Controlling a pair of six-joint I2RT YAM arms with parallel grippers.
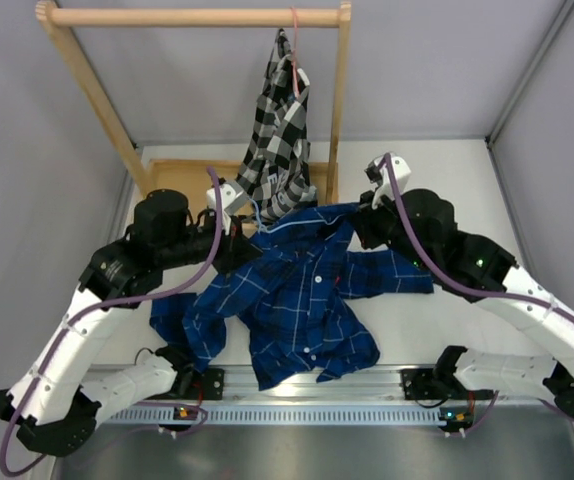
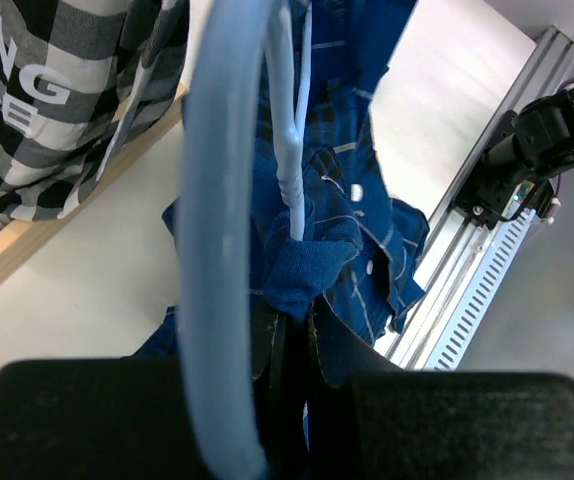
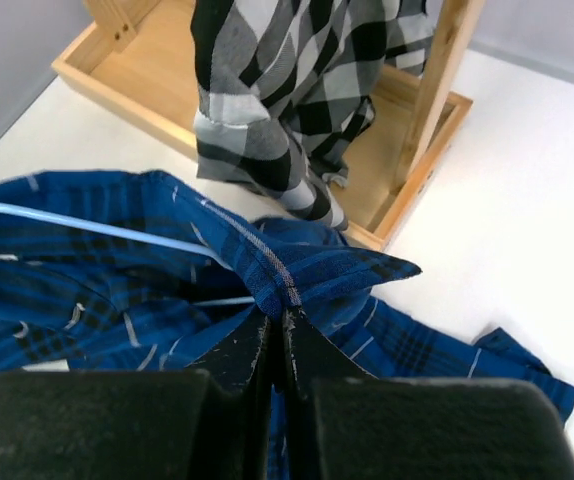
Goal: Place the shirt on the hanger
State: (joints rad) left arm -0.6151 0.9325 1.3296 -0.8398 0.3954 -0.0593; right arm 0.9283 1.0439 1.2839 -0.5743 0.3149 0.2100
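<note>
Symmetrically, left end effector point(image 2: 292, 322) and right end effector point(image 3: 277, 332) pinch the shirt point(image 1: 297, 300).

Checked shirt point(image 1: 282, 140) (pink hanger point(image 1: 294, 50)), wooden rack point(image 1: 187, 17)

You saw the overhead view evenly and softly lit, with only faint shadows on the white bench point(image 1: 437, 330) and no glare. In the left wrist view, the hanger point(image 2: 222, 250) loomed close and badly blurred. Both wrist views went dark and soft along their bottom edges.
</note>
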